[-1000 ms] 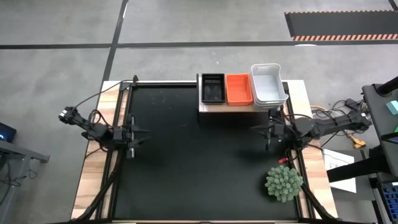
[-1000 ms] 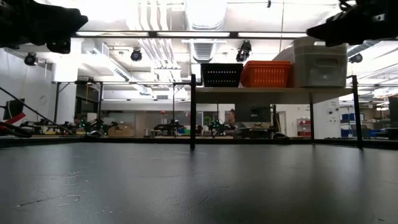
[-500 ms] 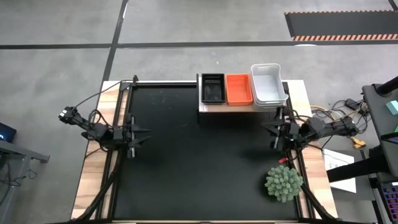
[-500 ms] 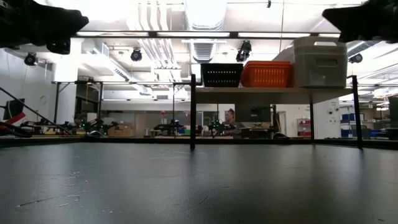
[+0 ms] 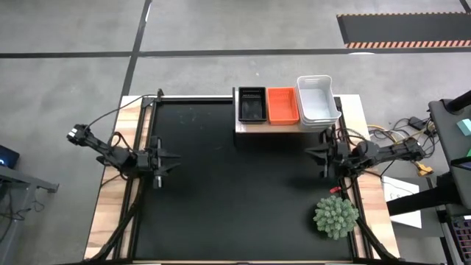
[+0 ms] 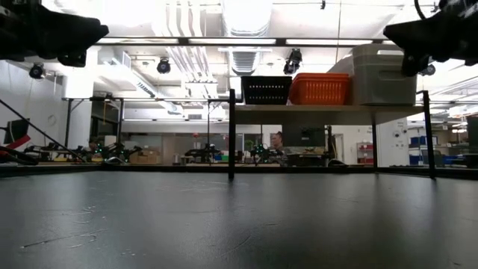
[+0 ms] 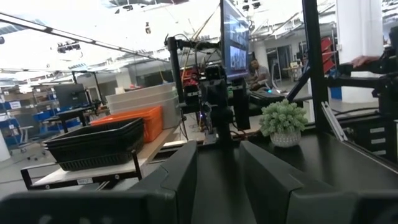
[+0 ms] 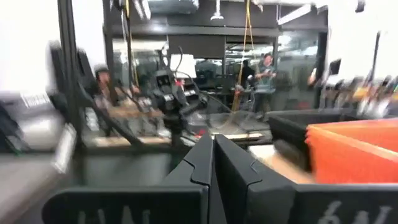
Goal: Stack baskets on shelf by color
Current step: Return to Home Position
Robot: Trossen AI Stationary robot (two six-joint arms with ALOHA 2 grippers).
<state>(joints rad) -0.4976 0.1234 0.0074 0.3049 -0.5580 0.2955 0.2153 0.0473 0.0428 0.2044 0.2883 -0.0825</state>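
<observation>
The light-wood shelf (image 5: 269,127) stands at the table's far edge, right of centre. On it rest, side by side, a black basket (image 5: 252,104), a red-orange basket (image 5: 282,105) and a taller white basket stack (image 5: 317,99). In the low view they show as black (image 6: 266,90), orange (image 6: 320,88) and white (image 6: 383,75). My left gripper (image 5: 168,158) hovers open and empty over the table's left side. My right gripper (image 5: 318,154) hovers shut and empty just near of the shelf's right end. The two grippers point at each other.
A green spiky plant (image 5: 336,216) stands at the table's near right, close to my right arm. A black frame post (image 6: 231,134) rises at the shelf's left end. The black mat (image 5: 235,199) lies bare between the two grippers. People show in the room behind.
My right gripper has drawn back a little toward the table's right edge, away from the table's middle, and its arm has folded in. It stays shut and empty. The baskets have not moved.
</observation>
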